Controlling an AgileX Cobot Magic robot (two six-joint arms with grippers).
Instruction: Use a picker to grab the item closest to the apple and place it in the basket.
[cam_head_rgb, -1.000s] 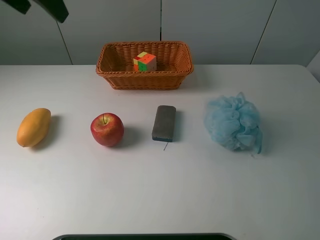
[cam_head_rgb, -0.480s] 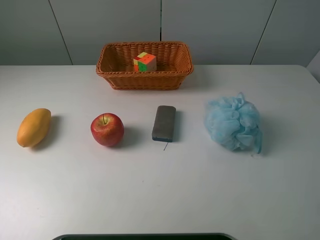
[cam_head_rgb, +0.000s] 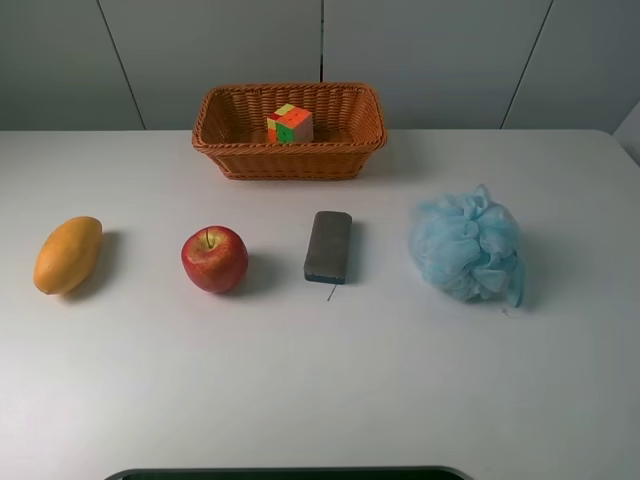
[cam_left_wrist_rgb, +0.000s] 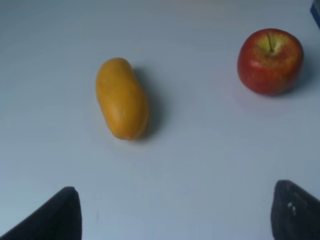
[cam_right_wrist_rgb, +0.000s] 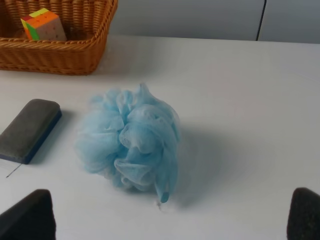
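Note:
A red apple (cam_head_rgb: 214, 259) sits on the white table; it also shows in the left wrist view (cam_left_wrist_rgb: 270, 61). A grey board eraser (cam_head_rgb: 328, 246) lies just right of it, the closest item, and shows in the right wrist view (cam_right_wrist_rgb: 28, 129). The wicker basket (cam_head_rgb: 290, 162) stands at the back and holds a colourful cube (cam_head_rgb: 290, 124). My left gripper (cam_left_wrist_rgb: 175, 215) is open and empty above the table near the mango. My right gripper (cam_right_wrist_rgb: 165, 215) is open and empty near the blue bath sponge. Neither gripper shows in the high view.
A yellow mango (cam_head_rgb: 67, 254) lies left of the apple and shows in the left wrist view (cam_left_wrist_rgb: 121, 98). A blue mesh bath sponge (cam_head_rgb: 467, 246) lies right of the eraser and shows in the right wrist view (cam_right_wrist_rgb: 132, 137). The basket (cam_right_wrist_rgb: 60, 55) is beyond the eraser.
A dark part of an arm at the top left of the high view one second ago has left the view. The objects have not moved.

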